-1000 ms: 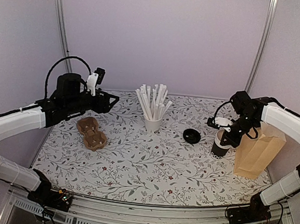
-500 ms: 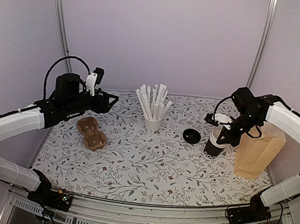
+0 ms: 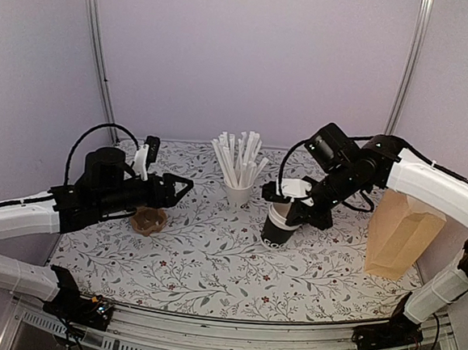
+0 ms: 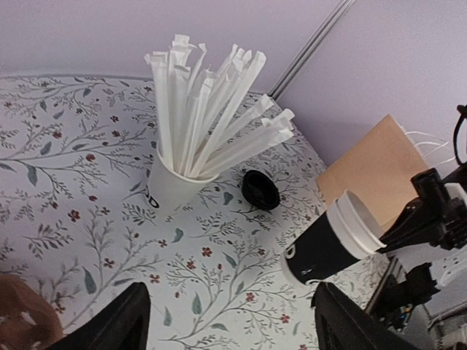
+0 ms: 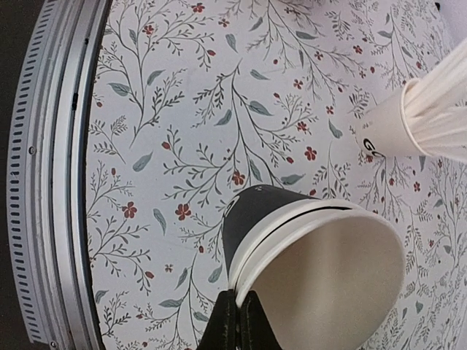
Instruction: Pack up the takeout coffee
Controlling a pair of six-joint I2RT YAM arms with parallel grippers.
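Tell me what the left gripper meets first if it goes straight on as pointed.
Probably the white paper cup of wrapped straws, just ahead of the left gripper; the round black plastic lid lies beyond it. Depth is unclear.

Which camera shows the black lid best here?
Left wrist: the lid lies unobstructed beside the straw cup. In the top view the right gripper and black cup seem to cover it; the right wrist shows no clear lid.

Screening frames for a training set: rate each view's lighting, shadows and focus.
Top external: soft, even light, with only a faint shadow under the black cup and no glare. Left wrist: the straws are sharp, while its own fingers are dark and blurred at the bottom edge. Right wrist: the cup's white inside is bright but not blown out, and the fingertips are a dark, unfocused silhouette.
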